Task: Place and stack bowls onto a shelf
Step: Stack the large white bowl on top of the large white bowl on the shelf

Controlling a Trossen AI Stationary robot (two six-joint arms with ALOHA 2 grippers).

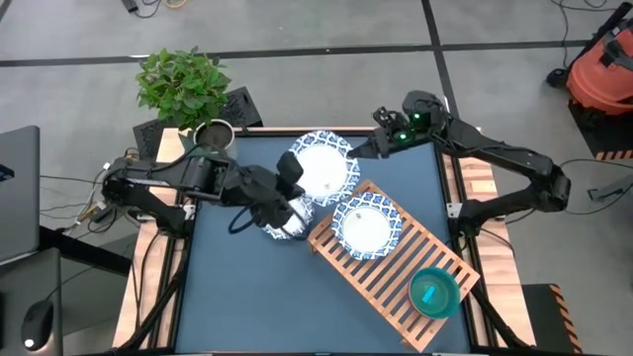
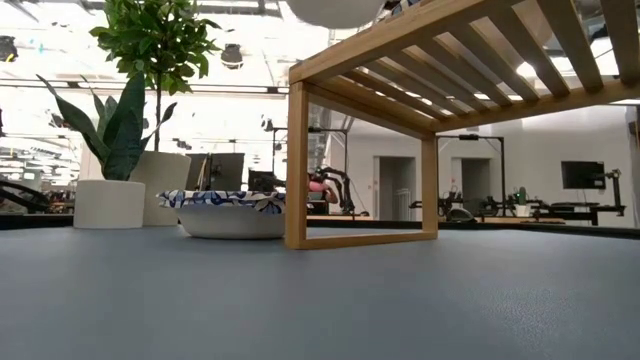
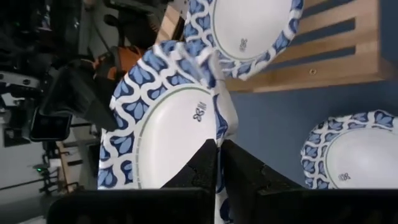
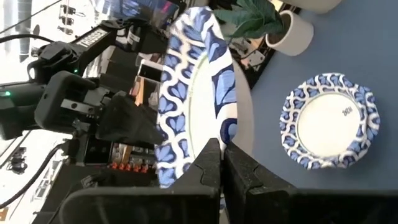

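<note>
A white bowl with a blue patterned rim hangs lifted between both grippers, beyond the far-left end of the slatted wooden shelf. My left gripper is shut on its left rim and my right gripper on its far-right rim. A second patterned bowl sits on the shelf's slats. A third rests on its base on the table under the left gripper, also in the low view. A teal bowl stands on the shelf's near-right end. The magenta and orange-red bowls are out of view. My left gripper pinches the held bowl's patterned rim between its two fingers, coming slanted down from the table's left. The bowl is lifted clear of the table, open side up. My right gripper pinches the opposite rim of the same bowl between its two fingers, reaching in from the table's far right. The bowl hangs clear between the two holds.
A leafy plant in a pale pot stands at the table's far-left corner. The shelf lies diagonally across the right half of the dark blue tabletop, whose near-left part is bare. A laptop sits off the table's left side.
</note>
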